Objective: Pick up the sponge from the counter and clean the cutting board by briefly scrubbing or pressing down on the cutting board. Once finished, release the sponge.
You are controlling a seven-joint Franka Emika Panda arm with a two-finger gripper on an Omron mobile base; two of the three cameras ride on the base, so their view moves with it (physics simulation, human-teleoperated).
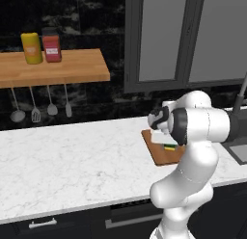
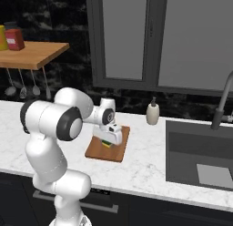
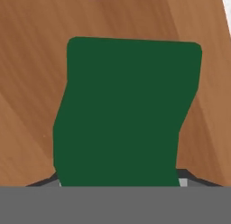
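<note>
Here, blocky green-topped sponge on grained reddish-brown cutting board, seemingly pressed.

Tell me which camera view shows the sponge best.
The hand view: the sponge lies close below the camera, its dark green top large against the cutting board. The right base view shows only a small green-and-yellow bit under the gripper. The left base view shows just a thin strip beside the arm.
</note>
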